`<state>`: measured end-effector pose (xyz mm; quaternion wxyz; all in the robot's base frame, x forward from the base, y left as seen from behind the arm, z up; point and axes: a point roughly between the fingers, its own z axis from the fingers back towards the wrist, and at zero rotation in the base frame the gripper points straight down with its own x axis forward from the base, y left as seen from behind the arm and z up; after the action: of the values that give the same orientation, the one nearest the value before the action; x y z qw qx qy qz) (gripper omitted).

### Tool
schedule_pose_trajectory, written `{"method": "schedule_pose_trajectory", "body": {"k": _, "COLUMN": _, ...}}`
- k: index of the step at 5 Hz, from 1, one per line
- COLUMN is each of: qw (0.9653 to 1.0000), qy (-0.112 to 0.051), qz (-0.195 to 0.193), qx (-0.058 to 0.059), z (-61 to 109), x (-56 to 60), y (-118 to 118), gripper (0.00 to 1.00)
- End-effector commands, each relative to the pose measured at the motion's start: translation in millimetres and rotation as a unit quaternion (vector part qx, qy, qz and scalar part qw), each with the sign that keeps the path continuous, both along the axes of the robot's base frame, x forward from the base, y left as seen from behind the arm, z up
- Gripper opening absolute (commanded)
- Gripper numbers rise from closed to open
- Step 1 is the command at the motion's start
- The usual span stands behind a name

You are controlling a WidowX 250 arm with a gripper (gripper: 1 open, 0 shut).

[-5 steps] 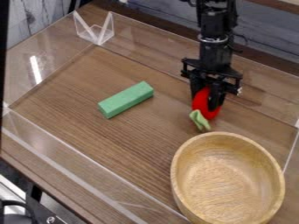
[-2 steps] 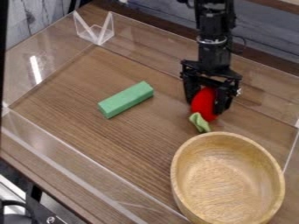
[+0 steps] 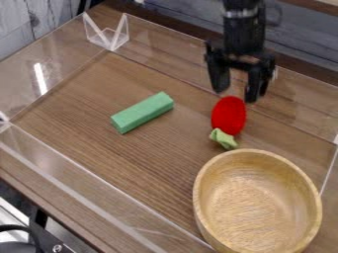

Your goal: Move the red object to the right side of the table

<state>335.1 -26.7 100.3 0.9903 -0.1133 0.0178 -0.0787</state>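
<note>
The red object (image 3: 230,116), a small rounded toy fruit with a light green leafy end pointing toward the front, lies on the table (image 3: 119,168) at the right, just behind the wooden bowl. My gripper (image 3: 239,84) hangs above and slightly behind it, open, its two black fingers spread apart with nothing between them. The fingers stand clear of the fruit.
A round wooden bowl (image 3: 258,205) sits at the front right. A flat green rectangular block (image 3: 142,112) lies left of centre. Low clear acrylic walls (image 3: 46,59) border the tabletop, with a clear bracket (image 3: 106,33) at the back left.
The gripper let go of the red object, opened and rose away from it. The fruit now lies free on the table.
</note>
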Motion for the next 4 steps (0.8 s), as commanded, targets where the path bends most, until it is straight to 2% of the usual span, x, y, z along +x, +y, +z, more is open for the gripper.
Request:
{"method": "schedule_pose_trajectory", "body": {"k": 1, "qw": 0.9980, "qy": -0.062, "qz": 0.011, "qx": -0.003, "z": 51.6, "x": -0.6, "y": 15, "gripper": 1.00}}
{"method": "schedule_pose_trajectory", "body": {"k": 2, "qw": 0.9970, "qy": -0.077, "qz": 0.008, "qx": -0.002, "z": 72.4, "x": -8.8, "y": 30, "gripper": 1.00}}
{"method": "schedule_pose_trajectory", "body": {"k": 3, "qw": 0.9976, "qy": -0.069, "qz": -0.008, "qx": 0.003, "z": 60.8, "x": -13.8, "y": 34, "gripper": 1.00}}
{"method": "schedule_pose_trajectory", "body": {"k": 4, "qw": 0.9984, "qy": -0.053, "qz": -0.022, "qx": 0.000, "z": 41.2, "x": -15.2, "y": 29, "gripper": 1.00}}
